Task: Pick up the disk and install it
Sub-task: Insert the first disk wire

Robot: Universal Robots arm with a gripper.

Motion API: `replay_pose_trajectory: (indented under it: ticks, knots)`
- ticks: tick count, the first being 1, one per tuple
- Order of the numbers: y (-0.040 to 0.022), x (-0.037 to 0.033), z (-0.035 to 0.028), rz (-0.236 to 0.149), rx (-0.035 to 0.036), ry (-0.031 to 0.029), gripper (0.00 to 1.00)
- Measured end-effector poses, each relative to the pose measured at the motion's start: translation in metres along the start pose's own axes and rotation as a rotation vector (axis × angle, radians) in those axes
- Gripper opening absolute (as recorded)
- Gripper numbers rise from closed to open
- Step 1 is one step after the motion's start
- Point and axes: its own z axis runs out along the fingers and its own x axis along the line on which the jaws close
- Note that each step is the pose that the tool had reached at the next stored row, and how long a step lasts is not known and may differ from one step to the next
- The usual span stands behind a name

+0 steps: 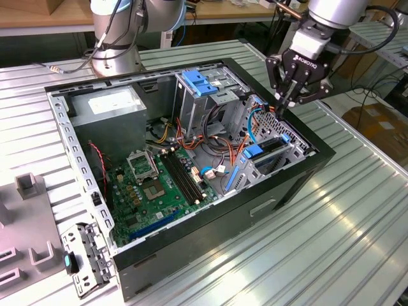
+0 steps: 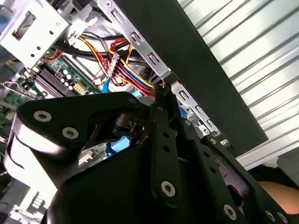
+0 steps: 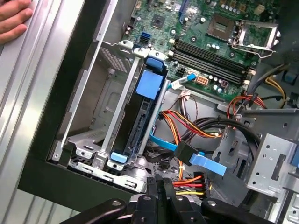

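Now | disk (image 3: 142, 119): blue-framed, edge-on in drive cage | pincer (image 1: 285, 102): closed above

The open computer case (image 1: 191, 210) lies on the bench (image 1: 331, 242). Inside it, the motherboard (image 1: 159, 185) sits toward the exterior view's left, the power supply (image 1: 115, 108) behind it. The drive cage (image 1: 274, 153) stands at the case's end on the exterior view's right, with the disk (image 3: 142, 116) seated on edge in one bay. The gripper (image 1: 284, 102) hangs just above that cage. A hand (image 3: 14, 21) rests on the bench outside the case wall.
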Motion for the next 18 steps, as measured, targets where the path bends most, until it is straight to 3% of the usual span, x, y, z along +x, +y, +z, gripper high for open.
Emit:
replay_pose_trajectory:
  ticks: [4,9,11,13,18]
  knots:
    - [0.0,0.0,0.0,0.085,-0.0013,-0.0011,0.17]
    - [0.0009,-0.0003,0.0001,0.112,-0.0017,-0.0012,0.17]
    - [0.0009,-0.0003,0.0003,0.14,-0.0021,-0.0016,0.17]
    - [0.0009,-0.0003,0.0011,0.194,-0.0029,-0.0023,0.17]
    - [0.0015,-0.0005,0.0028,0.258,-0.0049,-0.0034,0.17]
